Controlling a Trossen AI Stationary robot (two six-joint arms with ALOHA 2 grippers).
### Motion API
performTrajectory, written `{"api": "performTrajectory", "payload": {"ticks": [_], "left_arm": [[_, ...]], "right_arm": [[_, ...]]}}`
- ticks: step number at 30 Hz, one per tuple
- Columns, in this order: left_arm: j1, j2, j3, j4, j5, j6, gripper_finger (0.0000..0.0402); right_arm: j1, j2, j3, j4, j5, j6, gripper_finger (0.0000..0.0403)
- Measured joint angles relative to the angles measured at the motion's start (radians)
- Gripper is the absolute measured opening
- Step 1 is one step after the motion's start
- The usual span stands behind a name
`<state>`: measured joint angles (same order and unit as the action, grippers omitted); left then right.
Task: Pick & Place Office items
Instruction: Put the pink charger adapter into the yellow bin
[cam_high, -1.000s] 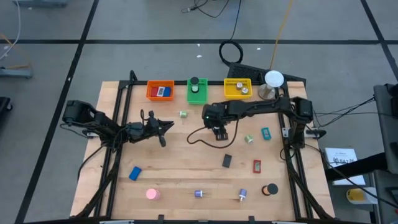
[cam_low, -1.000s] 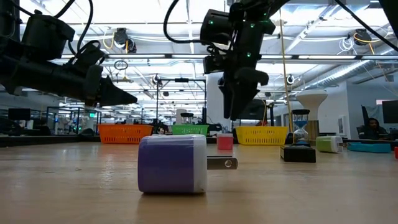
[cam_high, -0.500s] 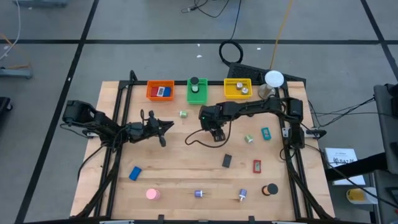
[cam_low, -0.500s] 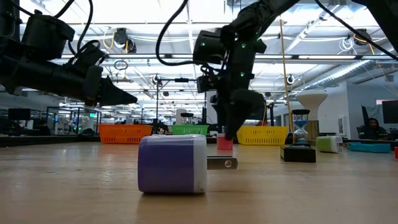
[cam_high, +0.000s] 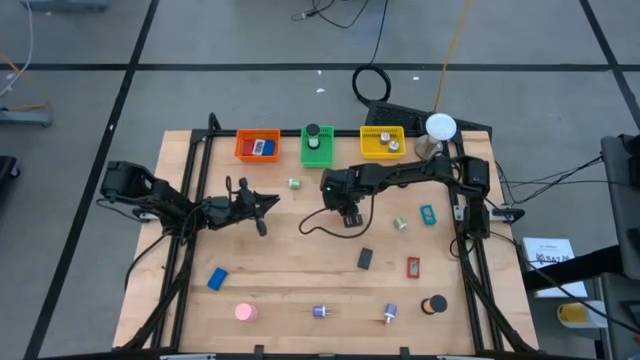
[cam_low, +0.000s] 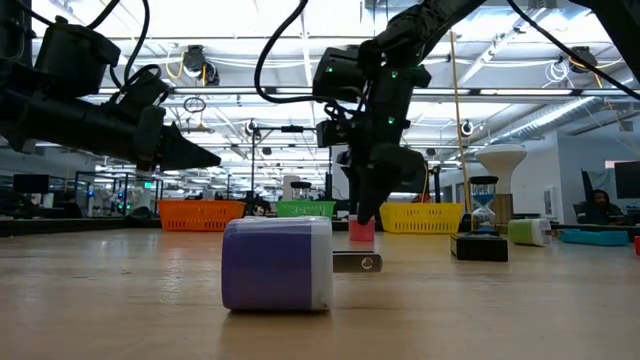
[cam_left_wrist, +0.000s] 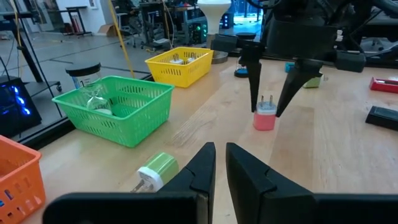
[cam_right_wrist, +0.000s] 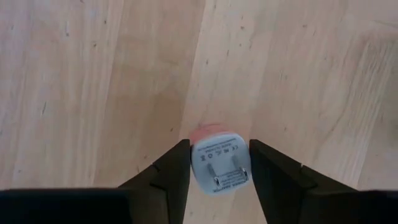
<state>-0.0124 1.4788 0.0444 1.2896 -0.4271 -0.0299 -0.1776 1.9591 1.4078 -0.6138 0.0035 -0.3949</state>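
Pink is the small plug adapter (cam_high: 349, 217) that the right end effector (cam_high: 349, 212) now reaches, seen from above near the middle of the wooden tabletop (cam_high: 290, 262). One second ago this arm stood a little higher; it has come down toward the adapter and has hardly moved in the last half second. The left end effector (cam_high: 262, 214) has not changed place, over the left half of the tabletop. Open wood lies between the two arms and toward the front edge, where the blue block (cam_high: 216, 278), pink round piece (cam_high: 244, 312), purple adapter (cam_high: 320, 311) and black block (cam_high: 365, 259) lie well apart. The orange bin (cam_high: 258, 146), green bin (cam_high: 317, 146) and yellow bin (cam_high: 382, 142) line the far edge.

From the low view, the right end effector (cam_low: 362, 215) has come down since a second ago; its tips now sit at the pink adapter (cam_low: 361, 231), behind the purple adapter (cam_low: 278, 262) close to the camera.

From the left wrist view, the left fingers (cam_left_wrist: 202, 168) are pressed nearly together with only a thin gap, holding nothing. Farther off, the right end effector (cam_left_wrist: 267, 106) stands spread on both sides of the pink adapter (cam_left_wrist: 264, 118), which stands upright on the wood. A light green adapter (cam_left_wrist: 153, 171) lies just ahead.

From the right wrist view, the fingers (cam_right_wrist: 176, 168) are open with the adapter (cam_right_wrist: 218, 157) between them; whether they touch it I cannot tell.
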Motion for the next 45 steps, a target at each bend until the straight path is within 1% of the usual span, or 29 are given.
{"api": "performTrajectory", "payload": {"ticks": [3,8,12,14,17,22,28,32,38,45], "left_arm": [[0.000,0.000,0.000,0.000,0.000,0.001,0.0035],[0.000,0.000,0.000,0.000,0.000,0.001,0.0035],[0.000,0.000,0.000,0.000,-0.001,0.001,0.0035],[0.000,0.000,0.000,0.000,-0.001,0.000,0.0035],[0.000,0.000,0.000,0.000,-0.002,0.001,0.0035],[0.000,0.000,0.000,0.001,-0.002,0.000,0.0035],[0.000,0.000,0.000,0.003,-0.002,0.000,0.0035],[0.000,0.000,0.000,0.003,-0.002,0.000,0.0035],[0.000,0.000,0.000,0.002,-0.002,0.002,0.0035],[0.000,0.000,0.000,0.002,-0.002,0.007,0.0035]], "right_arm": [[-0.005,0.000,0.000,0.000,-0.001,0.015,0.0146],[-0.020,-0.022,-0.004,-0.014,-0.003,0.056,0.0132],[-0.059,-0.085,-0.006,-0.042,-0.001,0.096,0.0131],[-0.086,-0.124,-0.003,-0.058,0.004,0.104,0.0131],[-0.138,-0.182,-0.004,-0.091,0.052,0.110,0.0131],[-0.274,-0.232,0.061,-0.160,0.108,0.096,0.0131],[-0.460,-0.197,0.087,-0.169,0.100,-0.045,0.0132],[-0.544,-0.139,0.085,-0.147,0.100,-0.134,0.0132],[-0.594,-0.059,0.086,-0.041,0.055,-0.216,0.0132],[-0.610,0.015,0.086,-0.020,0.050,-0.289,0.0132]]}}
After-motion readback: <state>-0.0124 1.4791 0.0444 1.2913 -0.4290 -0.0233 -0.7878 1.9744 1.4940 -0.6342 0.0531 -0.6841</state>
